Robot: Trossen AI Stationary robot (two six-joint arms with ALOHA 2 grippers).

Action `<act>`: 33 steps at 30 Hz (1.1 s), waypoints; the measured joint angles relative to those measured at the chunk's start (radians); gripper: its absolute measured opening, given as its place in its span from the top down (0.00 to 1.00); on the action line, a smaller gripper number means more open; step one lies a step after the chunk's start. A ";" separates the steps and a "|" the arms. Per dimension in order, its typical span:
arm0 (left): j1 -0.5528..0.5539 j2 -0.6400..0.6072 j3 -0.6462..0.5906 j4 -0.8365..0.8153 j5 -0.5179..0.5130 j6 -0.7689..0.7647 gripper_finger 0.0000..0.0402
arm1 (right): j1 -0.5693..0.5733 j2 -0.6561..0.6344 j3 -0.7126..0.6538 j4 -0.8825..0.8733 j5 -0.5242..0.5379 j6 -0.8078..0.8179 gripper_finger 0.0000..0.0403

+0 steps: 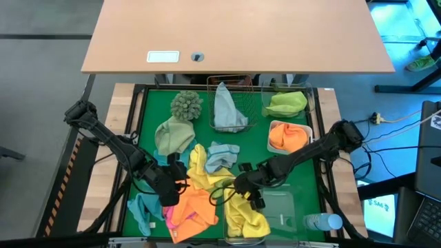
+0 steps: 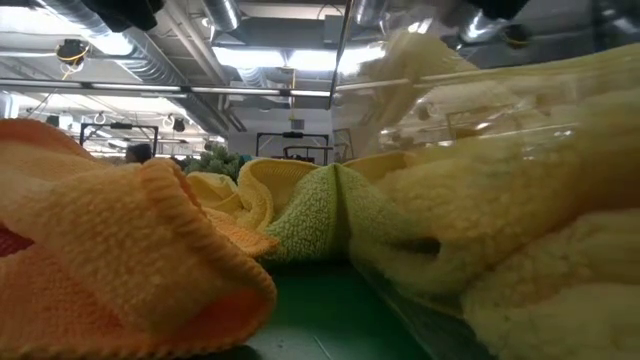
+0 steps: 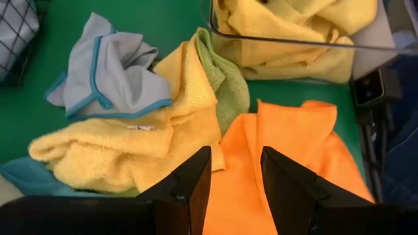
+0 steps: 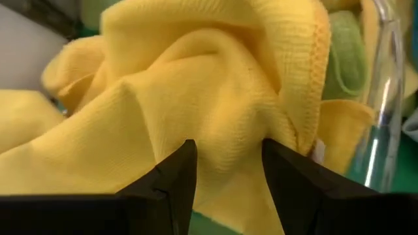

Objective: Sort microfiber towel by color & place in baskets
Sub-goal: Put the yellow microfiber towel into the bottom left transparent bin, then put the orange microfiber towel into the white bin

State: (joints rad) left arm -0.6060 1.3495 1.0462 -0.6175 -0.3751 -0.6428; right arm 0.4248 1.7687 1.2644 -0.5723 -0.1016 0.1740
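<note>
Green matting (image 1: 155, 110) covers the worktable, with a bare wooden desktop (image 1: 238, 34) beyond its far edge. Landmark for all positions: the copper wire mesh basket (image 1: 231, 86) at the far middle of the mat, which holds a pale grey-blue towel (image 1: 227, 109).

Right of this basket sits a tub with a lime green towel (image 1: 286, 103); nearer than that, a white tray (image 1: 273, 127) holds an orange towel (image 1: 288, 136). A shaggy sage-green ball (image 1: 186, 105) lies just left of the basket, and a pale green cloth (image 1: 173, 136) lies nearer and to the left.

Directly in front of the basket spreads the unsorted pile: a yellow towel (image 3: 130, 147), an orange towel on the mat (image 3: 274, 170), a grey towel with teal edging (image 3: 111, 68) and a teal blue towel (image 1: 145, 210) at the pile's left. A clear plastic tub (image 1: 279, 210), nearer than the basket and to its right, contains a yellow towel in the tub (image 4: 196, 98). A clear bottle (image 1: 322, 222) lies right of that tub.

The left gripper (image 3: 235, 173) hovers over the pile, its fingers (image 3: 189, 179) parted with nothing between them. The right gripper (image 4: 228, 166) is at the tub's left rim, fingers spread apart against yellow cloth; whether that cloth is gripped cannot be told.
</note>
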 joint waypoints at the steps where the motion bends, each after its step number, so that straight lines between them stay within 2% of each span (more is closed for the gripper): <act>1: 0.000 0.000 0.000 0.001 0.001 -0.023 0.68 | 0.000 -0.004 0.000 -0.003 -0.007 -0.001 0.57; 10: 0.000 0.001 0.000 0.001 0.009 -0.187 0.68 | 0.001 -0.104 0.000 -0.005 -0.040 0.003 0.57; 17: -0.025 0.056 0.000 0.007 0.069 -0.291 0.68 | 0.001 -0.200 0.000 -0.009 -0.058 0.004 0.57; 27: -0.063 0.230 0.000 0.086 0.176 -0.301 0.68 | 0.000 -0.274 0.000 -0.030 -0.040 0.001 0.57; 33: -0.062 0.274 0.000 0.101 0.183 -0.302 0.68 | 0.000 -0.273 0.000 -0.031 -0.039 0.001 0.57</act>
State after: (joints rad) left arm -0.6678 1.6239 1.0462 -0.5161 -0.1922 -0.9443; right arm 0.4252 1.4960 1.2648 -0.6029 -0.1406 0.1745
